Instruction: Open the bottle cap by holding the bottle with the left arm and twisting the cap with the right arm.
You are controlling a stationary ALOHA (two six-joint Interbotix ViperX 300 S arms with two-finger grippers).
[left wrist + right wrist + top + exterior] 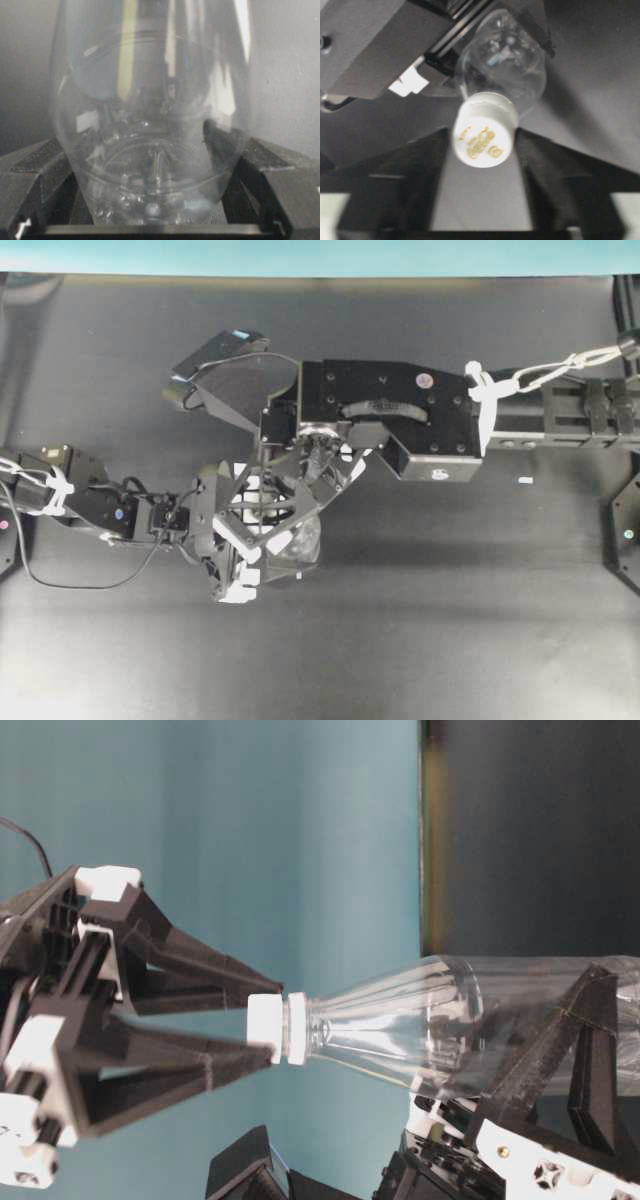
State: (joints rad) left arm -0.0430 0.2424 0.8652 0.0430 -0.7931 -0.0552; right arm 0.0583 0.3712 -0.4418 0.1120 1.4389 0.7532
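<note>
The clear plastic bottle (303, 540) is held on the black table by my left gripper (262, 540), whose jaws are shut around its lower body (150, 125). In the table-level view the bottle (420, 1020) lies sideways in the picture, with the left gripper (590, 1040) round its body. The white bottle cap (268, 1028) sits between the tips of my right gripper (272, 1025), which touch it on both sides. In the right wrist view the cap (482, 140) with gold print fills the gap at the fingertips of the right gripper (484, 137). From overhead the right gripper (290, 502) hides the cap.
A small white fleck of tape (524, 480) lies on the table to the right. A black arm base (625, 530) stands at the right edge. The right arm's boxy body (400, 415) spans the upper middle. A teal wall runs along the back.
</note>
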